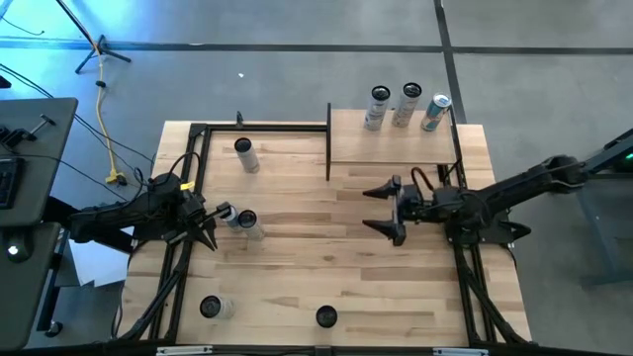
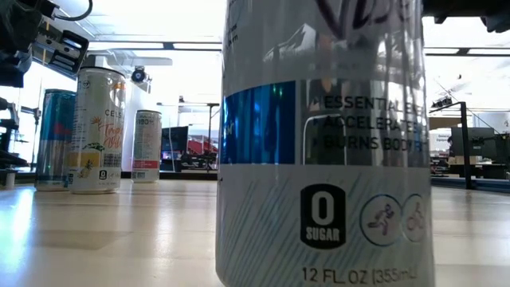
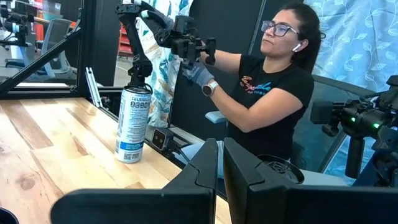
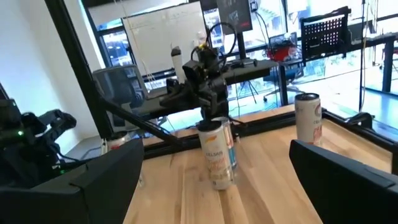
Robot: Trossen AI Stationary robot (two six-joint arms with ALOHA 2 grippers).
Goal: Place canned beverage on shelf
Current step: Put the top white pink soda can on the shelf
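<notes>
The shelf [image 1: 396,148], a small light-wood board on black posts, stands at the table's far right. Three cans [image 1: 406,104] stand upright along its far edge. On the table stand more cans: one at the far left [image 1: 245,155], two close together at the middle left [image 1: 247,223], two by the near edge [image 1: 213,308]. My right gripper [image 1: 384,210] hovers open and level in front of the shelf, pointing toward the table's left, with nothing between its fingers [image 4: 118,168]. My left gripper [image 1: 208,235] waits shut at the left, beside the two close cans.
A black frame [image 1: 267,127] runs along the table's far and side edges. In the low view one can [image 2: 327,143] stands right before the camera and hides much of the table. A person [image 3: 273,87] sits beyond the table's edge, hands on another arm.
</notes>
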